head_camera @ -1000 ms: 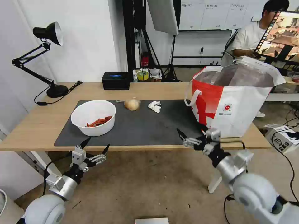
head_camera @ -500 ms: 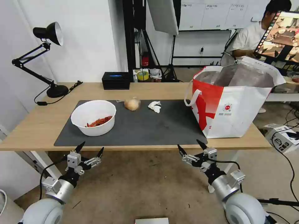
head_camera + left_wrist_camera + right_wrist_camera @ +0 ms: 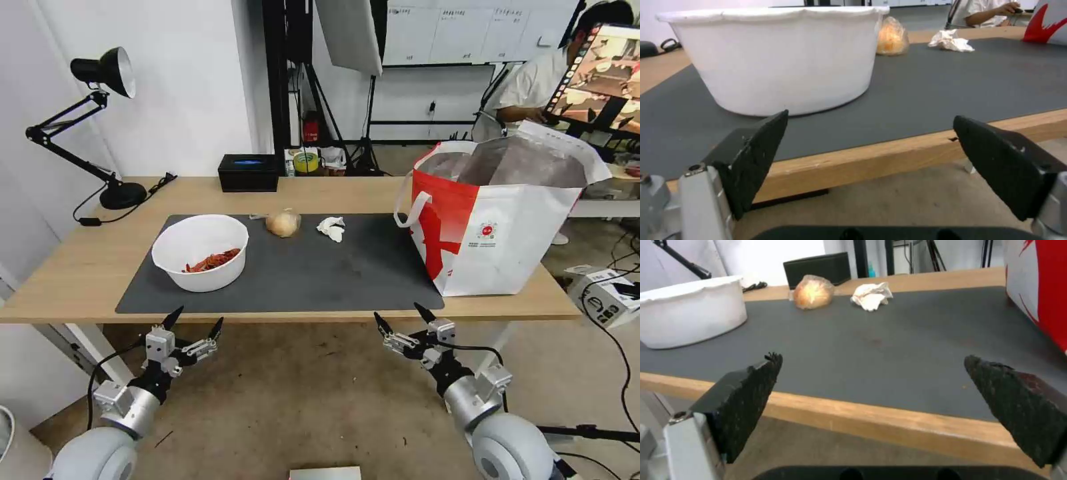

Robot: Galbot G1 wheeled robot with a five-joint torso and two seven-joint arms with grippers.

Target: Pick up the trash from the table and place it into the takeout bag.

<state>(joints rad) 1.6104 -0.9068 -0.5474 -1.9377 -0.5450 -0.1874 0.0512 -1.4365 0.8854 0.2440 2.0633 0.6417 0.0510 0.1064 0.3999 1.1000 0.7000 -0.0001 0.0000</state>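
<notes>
On the table's (image 3: 80,267) dark mat (image 3: 313,273) stand a white bowl (image 3: 200,252) (image 3: 773,60) (image 3: 689,313) with red scraps, a tan wrapped lump (image 3: 283,223) (image 3: 891,37) (image 3: 812,292) and a crumpled tissue (image 3: 332,227) (image 3: 950,40) (image 3: 871,295). The red-and-white takeout bag (image 3: 497,220) (image 3: 1038,286) stands open at the table's right end. My left gripper (image 3: 197,322) (image 3: 869,130) hangs open just below the front edge, in front of the bowl. My right gripper (image 3: 403,320) (image 3: 871,373) is open below the front edge, left of the bag.
A black desk lamp (image 3: 100,120) stands at the table's back left and a black box (image 3: 248,173) at the back middle. Stands and a light panel fill the room behind. A cardboard box (image 3: 600,293) lies on the floor to the right.
Both grippers have dropped from the table's front edge to below it. The right one came down from beside the bag's front corner. The trash has not moved.
</notes>
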